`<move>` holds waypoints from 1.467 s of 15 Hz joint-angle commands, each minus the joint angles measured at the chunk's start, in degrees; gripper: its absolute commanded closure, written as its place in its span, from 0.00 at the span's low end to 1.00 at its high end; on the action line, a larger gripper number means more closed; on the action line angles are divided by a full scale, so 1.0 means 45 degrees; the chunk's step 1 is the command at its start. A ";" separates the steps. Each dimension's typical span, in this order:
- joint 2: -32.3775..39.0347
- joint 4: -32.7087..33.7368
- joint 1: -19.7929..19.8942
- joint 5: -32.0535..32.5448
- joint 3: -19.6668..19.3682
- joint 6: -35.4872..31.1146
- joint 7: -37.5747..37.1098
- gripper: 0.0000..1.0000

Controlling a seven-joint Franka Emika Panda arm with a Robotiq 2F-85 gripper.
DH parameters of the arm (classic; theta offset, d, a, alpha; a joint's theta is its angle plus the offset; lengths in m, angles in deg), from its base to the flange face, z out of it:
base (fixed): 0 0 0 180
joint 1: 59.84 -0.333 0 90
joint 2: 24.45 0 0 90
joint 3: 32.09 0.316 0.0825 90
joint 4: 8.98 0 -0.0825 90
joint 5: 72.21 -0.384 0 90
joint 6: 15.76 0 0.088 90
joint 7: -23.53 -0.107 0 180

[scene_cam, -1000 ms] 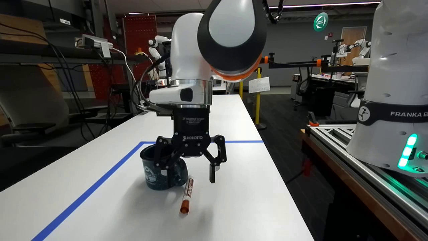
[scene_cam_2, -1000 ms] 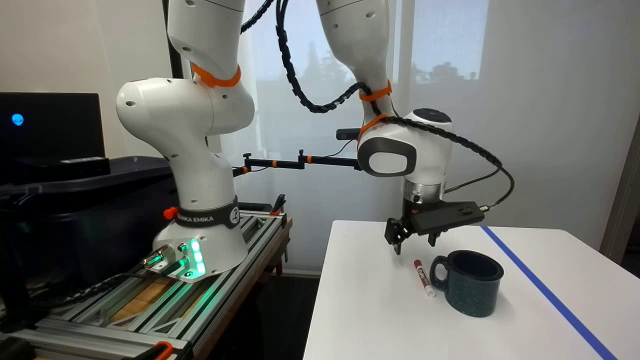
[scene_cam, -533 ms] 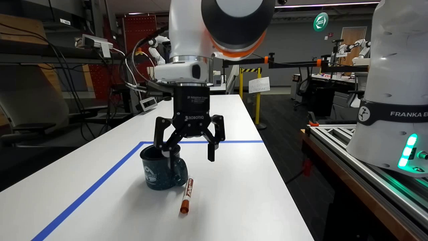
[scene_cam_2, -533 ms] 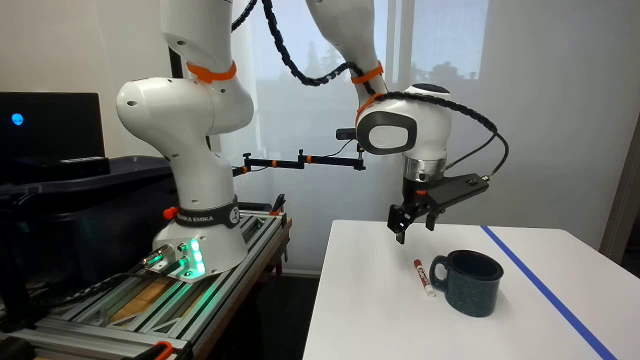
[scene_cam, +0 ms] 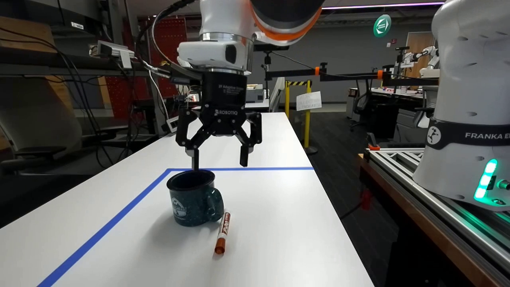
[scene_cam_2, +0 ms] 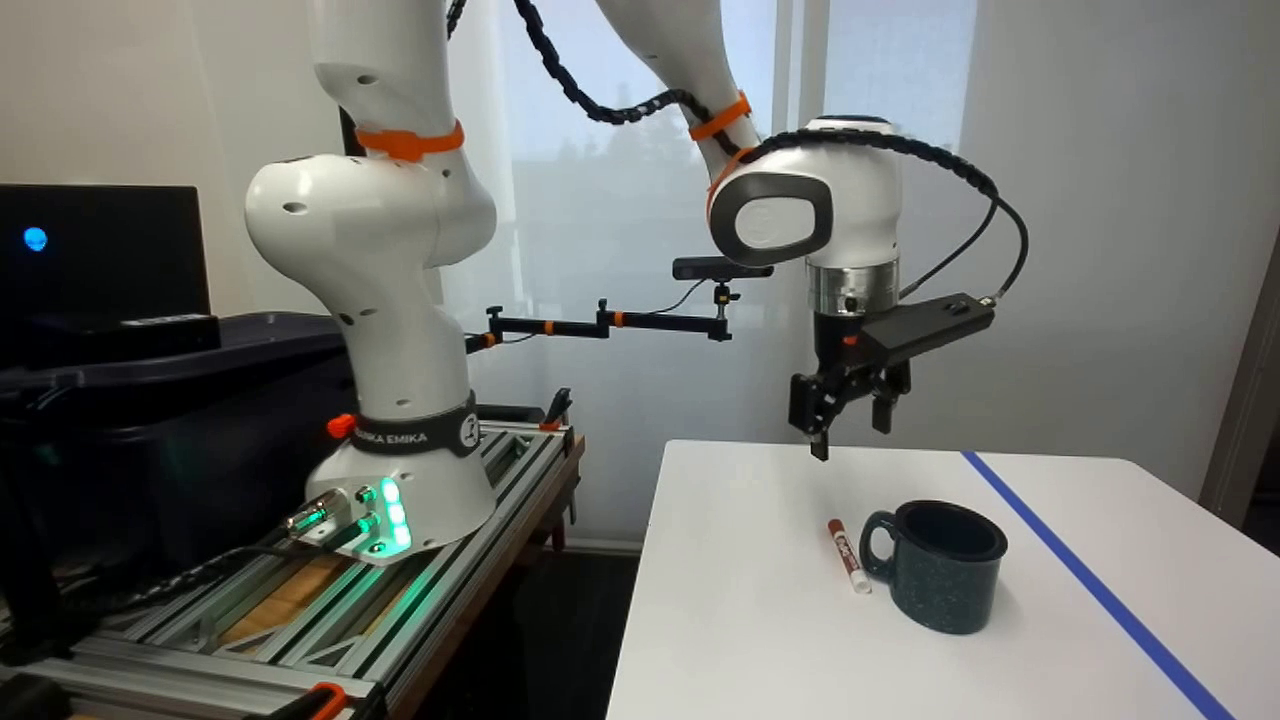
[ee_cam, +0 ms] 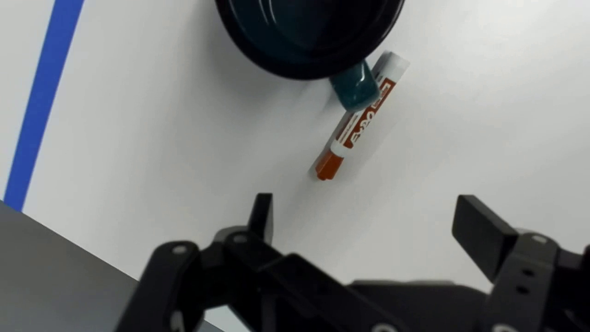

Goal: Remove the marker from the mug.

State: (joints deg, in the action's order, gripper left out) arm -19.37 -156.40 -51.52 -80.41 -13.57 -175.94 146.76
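The marker [scene_cam: 224, 231] is a white and orange-red stick with a darker orange-red cap. It lies on the white table beside the mug, outside it, also in an exterior view [scene_cam_2: 848, 556]. The dark teal mug [scene_cam: 189, 207] stands upright with its handle toward the marker; it also shows in an exterior view [scene_cam_2: 945, 578]. In the wrist view the handle [ee_cam: 355, 90] covers part of the marker [ee_cam: 359, 131]; the mug's visible inside [ee_cam: 304, 41] holds nothing. My gripper [scene_cam: 219, 166] is open and empty, above the table and behind the mug; its spread fingers show in the wrist view [ee_cam: 484, 235].
Blue tape [scene_cam: 119, 217] runs along the white table [scene_cam_2: 720, 600] beyond the mug. My own arm's base [scene_cam_2: 400, 500] stands on a metal-framed bench beside the table. A camera on a thin black arm [scene_cam_2: 660, 322] reaches out near my arm.
My gripper has risen away from the table, staying open. The marker and the mug have not moved.
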 commanded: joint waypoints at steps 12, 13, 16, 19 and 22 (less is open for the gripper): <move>-0.2136 -0.0323 -0.2362 -0.2152 -0.2387 0.2935 -0.6788 0.00; -0.2212 -0.0335 -0.2440 -0.2081 -0.2464 0.3038 -0.7238 0.00; -0.2282 -0.0323 -0.2641 -0.2121 -0.2613 0.3135 -0.8183 0.00; -0.1733 -0.0012 -0.2737 -0.1929 -0.2773 0.2879 -0.8087 0.00; -0.1738 -0.0015 -0.2761 -0.1930 -0.2808 0.2896 -0.8195 0.00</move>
State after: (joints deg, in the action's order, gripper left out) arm -27.17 -156.52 -62.61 -89.27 -24.87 -163.01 110.06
